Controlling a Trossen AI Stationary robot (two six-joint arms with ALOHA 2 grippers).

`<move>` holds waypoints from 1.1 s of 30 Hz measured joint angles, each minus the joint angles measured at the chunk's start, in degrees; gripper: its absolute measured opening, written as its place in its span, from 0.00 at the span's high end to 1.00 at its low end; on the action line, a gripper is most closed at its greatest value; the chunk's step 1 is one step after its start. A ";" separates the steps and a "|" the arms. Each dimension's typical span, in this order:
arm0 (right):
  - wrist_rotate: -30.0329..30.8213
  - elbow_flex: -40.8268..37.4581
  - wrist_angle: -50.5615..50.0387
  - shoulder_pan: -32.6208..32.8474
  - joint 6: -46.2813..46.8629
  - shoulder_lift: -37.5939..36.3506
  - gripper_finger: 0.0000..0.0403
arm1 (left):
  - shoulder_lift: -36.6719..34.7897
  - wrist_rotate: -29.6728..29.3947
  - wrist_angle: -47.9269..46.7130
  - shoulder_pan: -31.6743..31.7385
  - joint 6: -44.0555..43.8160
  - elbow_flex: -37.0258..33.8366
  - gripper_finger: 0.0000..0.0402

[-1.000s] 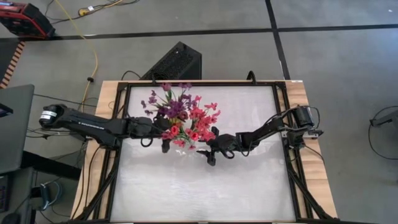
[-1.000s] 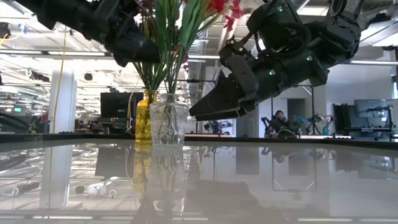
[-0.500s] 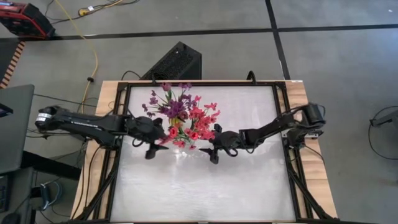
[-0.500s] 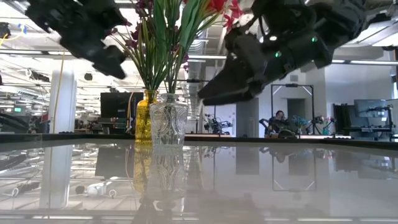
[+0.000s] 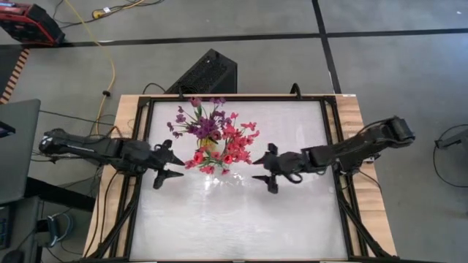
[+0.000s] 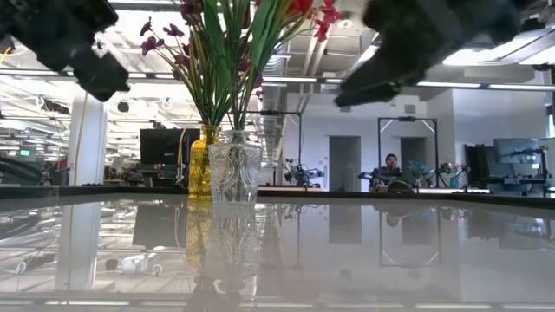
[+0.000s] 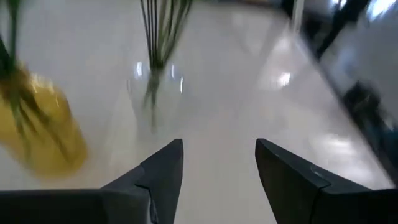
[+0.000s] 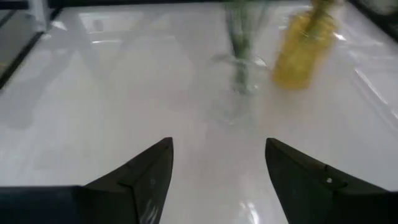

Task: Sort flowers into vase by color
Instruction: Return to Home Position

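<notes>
Two vases stand upright on their bases near the table's middle: a clear glass vase (image 6: 234, 166) holding red-pink sprays (image 5: 228, 148) and a yellow vase (image 6: 203, 161) holding purple sprays (image 5: 199, 123). The green stems (image 6: 227, 65) stick into the vase mouths. Both vases show again, the clear vase (image 7: 153, 93) and yellow vase (image 7: 40, 134) in the left wrist view, the clear vase (image 8: 239, 78) and yellow vase (image 8: 303, 50) in the right wrist view. My left gripper (image 5: 167, 167) is open, left of the bouquet. My right gripper (image 5: 266, 173) is open, to its right. Both are empty.
The white tabletop (image 5: 234, 219) lies bare on the near side of the vases. A dark frame (image 5: 333, 131) runs around the table. A black box (image 5: 206, 71) sits on the floor beyond the far edge. A person (image 6: 390, 165) sits far back in the room.
Both grippers have drawn away from the bouquet: the left one toward the table's left edge, the right one toward the right edge, only the right one rising in the low view. The vases and flowers have stayed in place.
</notes>
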 joint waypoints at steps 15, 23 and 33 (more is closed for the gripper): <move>2.74 -26.00 12.90 -7.48 1.98 -27.93 0.82 | -8.66 -13.22 37.50 -0.05 3.37 -22.17 0.53; 1.41 -32.70 11.69 -11.02 -0.34 -34.83 0.92 | -8.70 -13.37 36.64 2.52 5.58 -22.10 0.53; -1.41 -37.86 6.19 -13.49 1.98 -41.51 0.96 | -8.68 -16.45 36.70 6.74 7.34 -22.12 0.53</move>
